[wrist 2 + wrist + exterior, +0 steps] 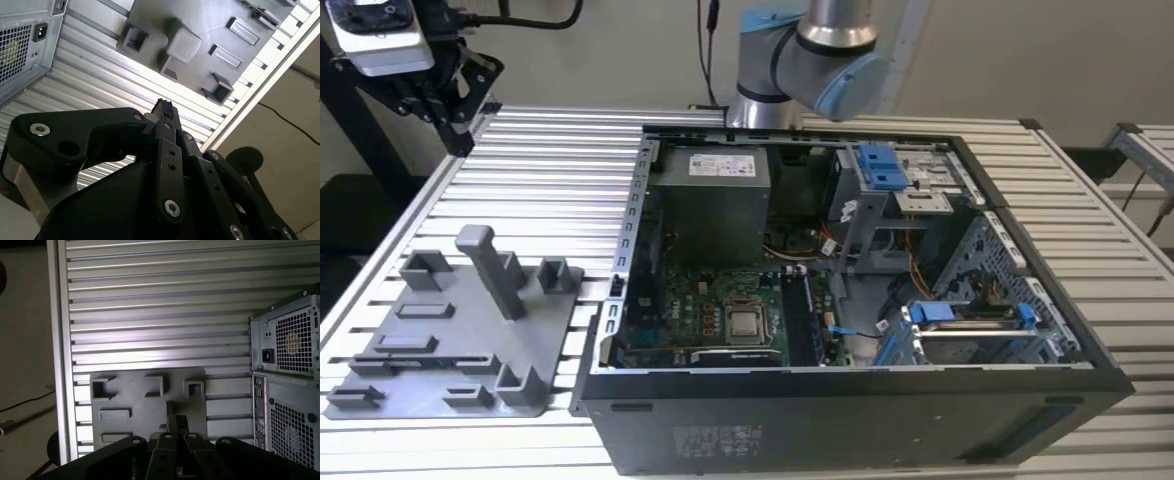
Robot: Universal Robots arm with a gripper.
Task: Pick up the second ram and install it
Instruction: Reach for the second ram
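In both wrist views my gripper [162,106] [175,421] hangs high over the slatted table, fingers pressed together with nothing between them. Below it lies the grey plastic holder tray [150,405] [210,30] with its upright posts. In the exterior view the tray [454,330] sits on the left, and a thin dark strip [427,357] lies along its near part; this looks like the second ram, though I cannot be sure. The gripper hides the tray's near part in the first wrist view.
The open computer case [854,300] fills the middle of the table, motherboard and CPU socket [750,325] exposed, long memory slots [807,315] beside it. The case's rear panel [290,380] stands next to the tray. A camera mount [414,60] stands at the back left.
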